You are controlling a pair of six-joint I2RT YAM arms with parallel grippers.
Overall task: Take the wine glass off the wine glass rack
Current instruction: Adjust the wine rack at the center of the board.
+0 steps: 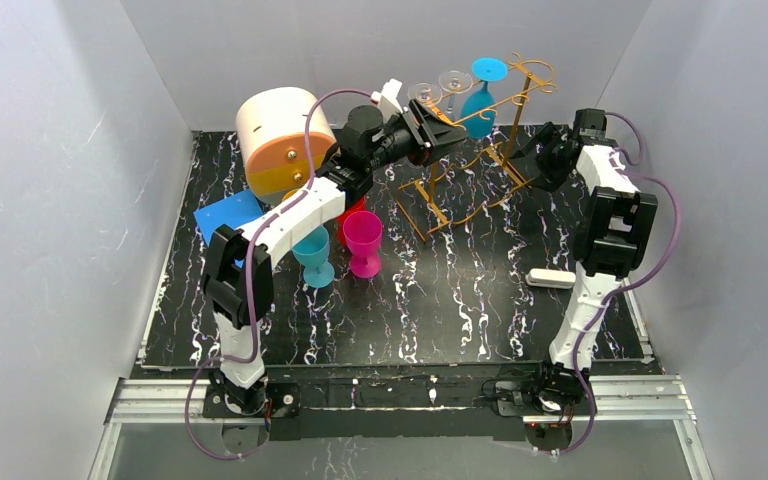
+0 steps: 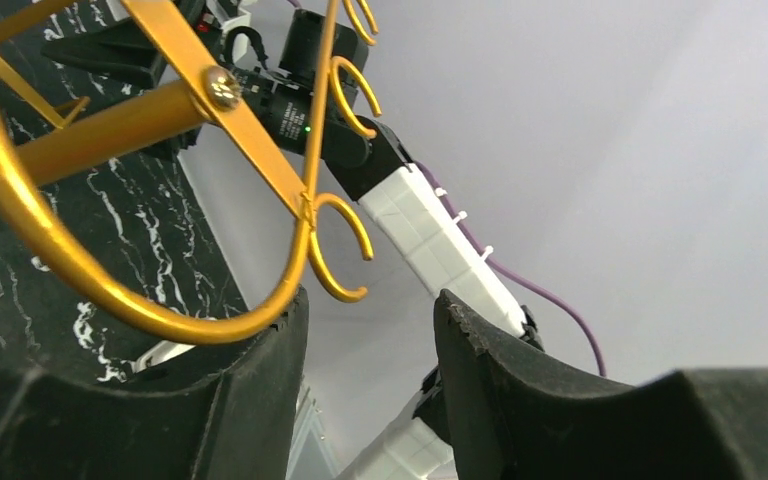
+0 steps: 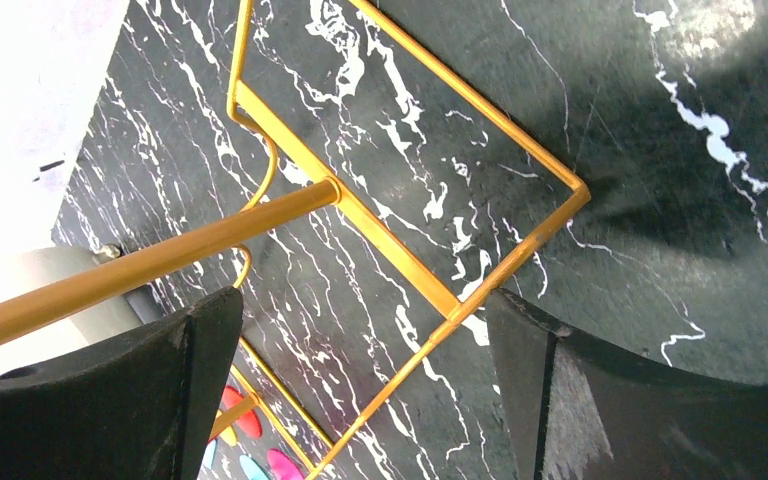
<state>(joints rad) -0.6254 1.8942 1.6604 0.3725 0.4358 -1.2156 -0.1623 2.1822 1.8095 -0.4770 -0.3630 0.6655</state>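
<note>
While the left gripper is hiding part of the wine glass rack, fingers apart, a faint clear wine glass is hanging at its eleven o'clock; the right gripper is gaping wide.

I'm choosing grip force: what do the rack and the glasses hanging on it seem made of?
Wine glass rack: likely metal rod and tube, glossy golden coat; sharp highlights, a screw joint.
Blue wine glass: opaque, even colour, probably plastic.
Clear wine glasses: see-through, glass or clear plastic; cannot tell which.
</note>
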